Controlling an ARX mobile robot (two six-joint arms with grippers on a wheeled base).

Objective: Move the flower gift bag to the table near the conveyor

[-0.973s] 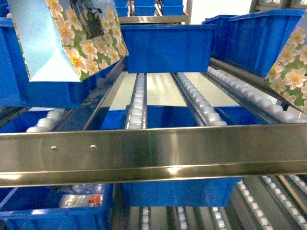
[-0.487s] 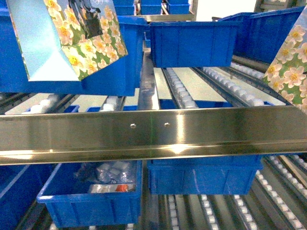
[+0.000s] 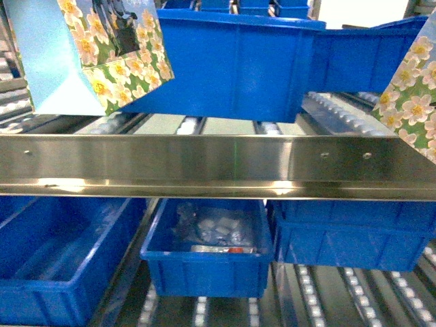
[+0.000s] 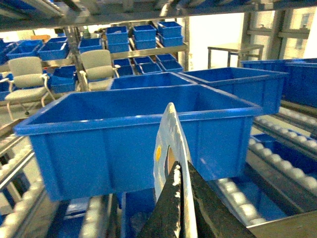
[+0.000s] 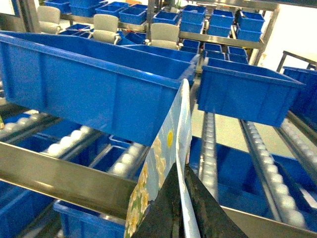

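Bright, even overhead light throws glare streaks along the near steel rail (image 3: 218, 167), far windows blow out white, and all three views look soft and slightly blurred.

Two flower gift bags (image 3: 88, 54) (image 3: 412, 92) hang above conveyor (image 3: 218, 167) w/ blue bins (image 3: 231, 65) (rollers below).

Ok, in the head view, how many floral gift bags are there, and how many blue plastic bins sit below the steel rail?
Floral paper gift bags: 2
Blue plastic bins below the steel rail: 3
Total: 5
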